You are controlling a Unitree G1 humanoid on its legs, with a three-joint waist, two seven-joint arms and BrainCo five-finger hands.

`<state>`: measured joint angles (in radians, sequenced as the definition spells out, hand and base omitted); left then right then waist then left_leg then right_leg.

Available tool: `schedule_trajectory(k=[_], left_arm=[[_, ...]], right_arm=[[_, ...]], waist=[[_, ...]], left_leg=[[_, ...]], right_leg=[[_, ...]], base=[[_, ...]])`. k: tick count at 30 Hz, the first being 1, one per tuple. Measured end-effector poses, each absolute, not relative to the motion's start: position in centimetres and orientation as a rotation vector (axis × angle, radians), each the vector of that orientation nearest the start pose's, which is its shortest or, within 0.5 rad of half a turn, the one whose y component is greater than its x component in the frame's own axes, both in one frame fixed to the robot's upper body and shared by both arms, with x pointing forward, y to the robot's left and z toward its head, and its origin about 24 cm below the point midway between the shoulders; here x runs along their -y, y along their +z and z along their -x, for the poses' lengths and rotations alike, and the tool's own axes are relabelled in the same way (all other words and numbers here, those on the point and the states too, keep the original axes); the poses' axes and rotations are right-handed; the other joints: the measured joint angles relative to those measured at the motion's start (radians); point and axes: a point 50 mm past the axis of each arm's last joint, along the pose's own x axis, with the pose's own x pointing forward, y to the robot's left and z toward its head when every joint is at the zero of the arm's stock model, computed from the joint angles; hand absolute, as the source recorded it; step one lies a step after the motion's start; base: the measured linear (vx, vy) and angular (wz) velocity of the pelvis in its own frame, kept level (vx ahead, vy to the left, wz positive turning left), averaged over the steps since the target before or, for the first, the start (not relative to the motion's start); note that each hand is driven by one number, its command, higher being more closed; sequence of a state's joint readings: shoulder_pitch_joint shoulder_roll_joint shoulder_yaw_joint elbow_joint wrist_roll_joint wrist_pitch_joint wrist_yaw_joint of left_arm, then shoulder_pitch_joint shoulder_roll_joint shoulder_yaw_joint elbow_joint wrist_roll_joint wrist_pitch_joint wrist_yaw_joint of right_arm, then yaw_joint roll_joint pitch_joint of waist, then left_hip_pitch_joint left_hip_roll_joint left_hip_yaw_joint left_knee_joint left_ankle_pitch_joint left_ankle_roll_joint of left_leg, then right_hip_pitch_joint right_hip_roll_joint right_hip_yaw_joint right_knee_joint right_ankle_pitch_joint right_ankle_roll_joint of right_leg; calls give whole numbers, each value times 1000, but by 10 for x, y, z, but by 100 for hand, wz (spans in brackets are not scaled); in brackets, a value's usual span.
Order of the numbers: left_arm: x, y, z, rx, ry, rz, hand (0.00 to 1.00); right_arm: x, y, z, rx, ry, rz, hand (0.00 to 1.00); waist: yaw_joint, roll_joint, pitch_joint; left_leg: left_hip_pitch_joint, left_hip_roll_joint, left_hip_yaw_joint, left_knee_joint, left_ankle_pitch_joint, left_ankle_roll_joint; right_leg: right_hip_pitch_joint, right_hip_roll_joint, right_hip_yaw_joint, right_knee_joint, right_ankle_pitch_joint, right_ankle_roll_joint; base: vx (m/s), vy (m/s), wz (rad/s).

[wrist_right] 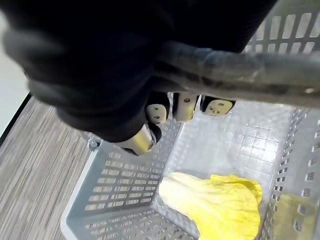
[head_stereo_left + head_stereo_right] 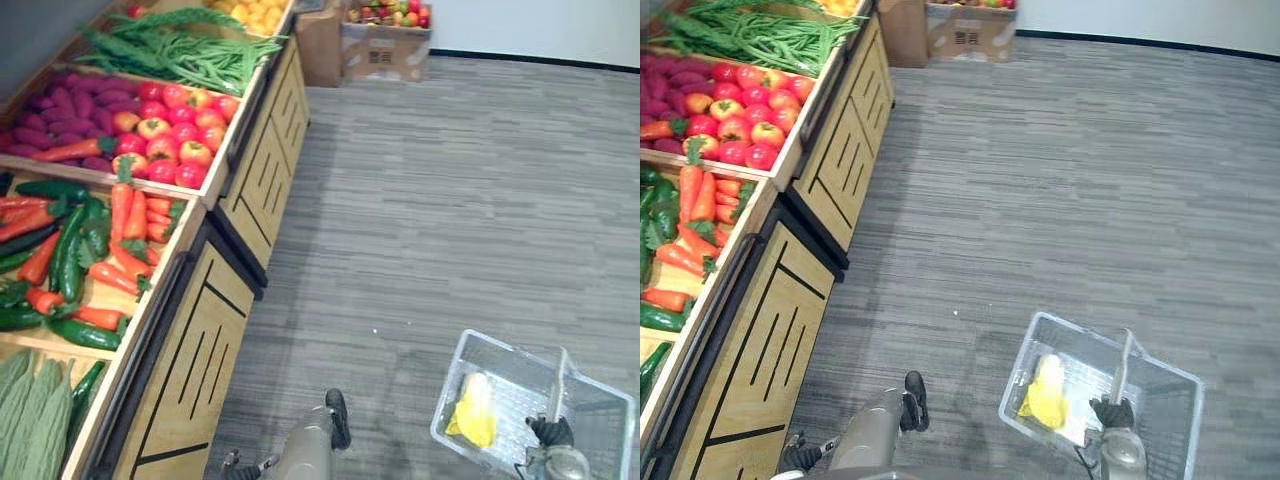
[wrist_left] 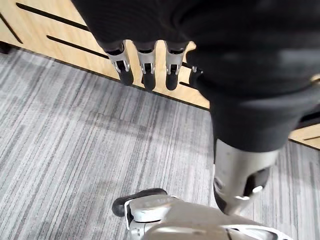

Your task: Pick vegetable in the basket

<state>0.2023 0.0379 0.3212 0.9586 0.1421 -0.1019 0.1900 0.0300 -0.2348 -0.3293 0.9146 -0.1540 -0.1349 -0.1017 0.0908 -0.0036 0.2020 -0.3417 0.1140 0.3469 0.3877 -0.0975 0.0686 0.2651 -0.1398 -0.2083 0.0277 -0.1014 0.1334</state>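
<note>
Right hand (image 2: 549,431) is gripping the handle (image 1: 240,67) of the grey mesh basket (image 2: 600,420): its fingers are curling round the bar, as the right wrist view shows. The basket is hanging low on the robot's right, over the grey carpet (image 2: 450,200).

A yellow leafy vegetable (image 1: 220,205) is lying on the basket's floor, against one wall.

Left hand (image 2: 338,412) is hanging low beside the wooden stand (image 2: 190,370). Its fingers (image 3: 146,72) are drooping loosely and holding nothing.

The stand is running along the robot's left, well apart from the basket. A strip of bare carpet is lying between them.

In its bins:
- Carrots (image 2: 125,215) are mixing with cucumbers (image 2: 70,250) in the near bin.
- Red tomatoes (image 2: 170,130) are sitting beside purple roots (image 2: 55,115) in the next.
- Green beans (image 2: 180,50) are lying in the bin beyond.

The bins' raised wooden edges are standing between the left hand and the produce. A cardboard box (image 2: 385,45) of fruit is sitting on the floor at the stand's far end.
</note>
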Motion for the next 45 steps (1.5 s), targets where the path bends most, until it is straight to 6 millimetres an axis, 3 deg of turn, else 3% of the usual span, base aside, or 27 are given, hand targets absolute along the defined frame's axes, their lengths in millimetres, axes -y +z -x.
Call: schedule_trajectory(k=[3,5,6,7,8,10,11,13,14,17,18,20,21,22,23,25,28,30,32,33,35,36,37,40,43,44,45], left_arm=[[-223,-157,-51,-1084,474,-127,0],[-226,-156,-46,-1087,479,-137,0],[-229,-153,-46,-1069,483,-150,0],[-234,-150,-49,-1048,480,-170,0],[-235,-149,-51,-1038,472,-181,0],[-240,-145,-59,-1008,466,-199,0],[-240,-145,-59,-1005,468,-198,0],[-241,-145,-60,-1004,477,-192,0],[-243,-144,-60,-1002,490,-185,0],[-248,-143,-64,-986,537,-160,0],[-250,-142,-64,-984,548,-157,0],[-254,-141,-66,-972,575,-147,0],[-256,-140,-66,-972,582,-146,0],[-250,-143,-71,-978,574,-119,0],[-237,-148,-71,-996,563,-83,0],[-227,-153,-64,-1033,559,-50,0],[-226,-154,-65,-1030,586,-12,0],[-226,-153,-69,-1021,587,-8,0],[-226,-153,-71,-1020,579,-14,0],[-226,-153,-72,-1016,570,-23,0],[-229,-150,-77,-997,559,-44,0],[-230,-150,-78,-993,559,-45,0],[-234,-147,-82,-973,567,-56,0],[-238,-147,-79,-993,589,-73,0],[-237,-147,-79,-993,591,-77,0],[-235,-148,-79,-994,593,-71,0],[-233,-148,-84,-986,592,-63,0]], right_arm=[[276,-111,-152,-754,-379,269,100],[270,-113,-153,-752,-372,254,100],[264,-116,-151,-762,-356,245,100],[257,-122,-141,-793,-339,240,100],[255,-125,-135,-808,-339,233,100],[257,-122,-142,-796,-374,214,100],[258,-122,-142,-795,-380,216,100],[265,-121,-133,-784,-393,242,100],[268,-121,-131,-793,-410,239,100],[274,-124,-120,-827,-456,221,100],[275,-124,-118,-833,-462,217,100],[277,-126,-109,-853,-475,214,100],[277,-126,-107,-858,-477,215,100],[283,-124,-108,-852,-503,212,100],[289,-121,-111,-835,-524,211,100],[289,-117,-123,-804,-505,210,100],[287,-115,-132,-789,-472,207,100],[286,-117,-131,-804,-466,202,100],[288,-121,-124,-840,-469,205,100],[289,-122,-121,-854,-469,207,100],[287,-125,-115,-874,-469,203,100],[287,-125,-115,-874,-469,203,100],[287,-125,-114,-874,-471,201,100],[282,-126,-116,-860,-465,189,100],[274,-131,-113,-883,-461,164,100],[279,-127,-118,-860,-478,171,100],[280,-124,-124,-835,-476,174,100]], waist=[[5,-30,-16],[3,-41,-24],[-3,-56,-22],[-10,-64,-28],[-12,-73,-27],[-23,-82,-25],[-33,-81,-24],[-47,-81,-22],[-51,-80,-23],[-58,-76,-21],[-58,-76,-21],[-57,-89,-26],[-57,-98,-29],[-57,-73,-25],[-44,-52,-28],[-44,-41,-27],[-59,-13,-34],[-63,-16,-32],[-64,-19,-29],[-63,-20,-29],[-76,-17,-36],[-77,-15,-38],[-81,-37,-38],[-80,-47,-36],[-83,-43,-37],[-82,-7,-25],[-84,13,-20]], left_leg=[[101,-35,25,-132,7,-1],[173,-60,34,-217,0,-11],[227,-82,23,-252,-14,-6],[281,-100,-1,-274,-28,-1],[301,-104,-19,-280,-37,4],[366,-103,-86,-282,-67,13],[383,-100,-108,-283,-75,12],[448,-85,-198,-271,-122,0],[452,-78,-235,-251,-142,-7],[466,-33,-375,-183,-216,-65],[467,-20,-398,-173,-228,-81],[473,21,-504,-148,-288,-148],[474,27,-534,-144,-305,-167],[477,68,-583,-137,-311,-184],[466,94,-596,-136,-266,-181],[463,112,-609,-142,-181,-196],[387,157,-610,-94,-73,-213],[341,164,-586,-64,-10,-238],[293,162,-454,-36,-42,-282],[262,156,-327,-44,-53,-276],[226,151,-20,-86,-6,-214],[227,149,-11,-91,-3,-210],[227,126,53,-151,29,-196],[225,65,48,-287,98,-178],[236,50,26,-327,148,-164],[242,81,10,-323,153,-159],[244,117,-7,-323,153,-160]], right_leg=[[-85,-30,76,202,25,8],[-194,-61,111,449,73,107],[-264,-84,133,617,170,153],[-317,-96,148,761,313,161],[-345,-96,152,836,317,161],[-465,-64,128,1034,127,133],[-483,-55,108,1034,79,110],[-530,-47,52,858,-55,23],[-544,-43,57,743,-61,12],[-572,-6,192,346,-39,18],[-573,-2,218,287,-23,14],[-554,-11,259,119,28,12],[-552,-19,262,123,76,42],[-563,7,231,217,120,49],[-593,17,190,316,41,20],[-606,13,151,406,-21,-10],[-588,27,64,418,-65,-61],[-548,18,19,376,-68,-66],[-463,-5,-46,307,-67,-67],[-414,-23,-88,283,-67,-67],[-359,-51,-177,270,-68,-66],[-356,-54,-181,270,-68,-66],[-347,-72,-213,248,-66,-63],[-318,-99,-305,204,-57,-49],[-291,-112,-342,241,-44,-46],[-341,-113,-327,352,-70,-64],[-348,-61,-308,268,-123,-42]], base=[[236,99,-16],[229,114,-13],[325,143,23],[235,92,40],[407,80,56],[403,4,73],[373,-46,105],[392,-94,129],[305,-109,118],[526,-304,134],[529,-389,142],[548,-471,149],[553,-533,151],[505,-527,122],[469,-494,101],[389,-392,53],[444,-368,63],[296,-223,82],[284,-142,112],[222,-6,134],[165,67,146],[125,66,137],[106,97,110],[102,91,99],[111,26,75],[57,-22,33],[37,-119,29]])
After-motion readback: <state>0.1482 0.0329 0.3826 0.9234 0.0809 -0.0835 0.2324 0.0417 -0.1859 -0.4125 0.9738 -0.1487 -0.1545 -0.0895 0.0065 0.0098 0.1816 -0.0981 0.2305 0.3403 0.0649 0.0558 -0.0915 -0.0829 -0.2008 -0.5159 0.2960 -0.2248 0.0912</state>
